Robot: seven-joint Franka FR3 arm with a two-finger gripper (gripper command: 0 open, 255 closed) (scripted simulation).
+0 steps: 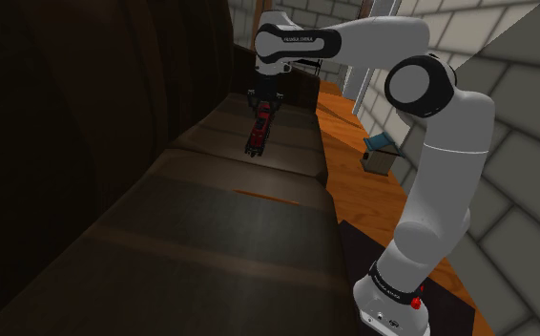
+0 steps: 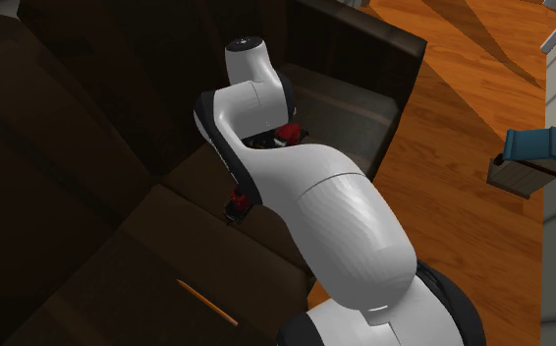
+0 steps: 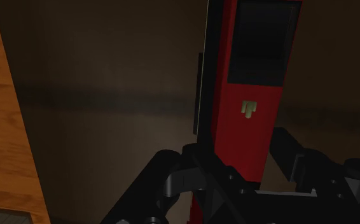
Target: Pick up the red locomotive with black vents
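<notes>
Gripper (image 3: pixel 242 147) fingers sit narrowed against both flanks of the red locomotive (image 3: pixel 249 121), apparently clasping one end on the dark sofa seat (image 1: pixel 211 191) at 11 o'clock from the stand (image 1: pixel 392 307) in shoulder view, so lift straight and slowly, as an end-held body probably pivots.

Tall dark brown sofa backrest (image 1: pixel 115 86) walls the shoulder view's left; room above the seat cushions (image 1: pixel 220 229) seems open toward the orange wooden floor (image 2: pixel 463 108).

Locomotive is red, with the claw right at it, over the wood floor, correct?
Not quite. The red locomotive, with the claw right at it, is over the dark sofa seat, not the wood floor, which runs beside the sofa. The shoulder view shows it.
</notes>
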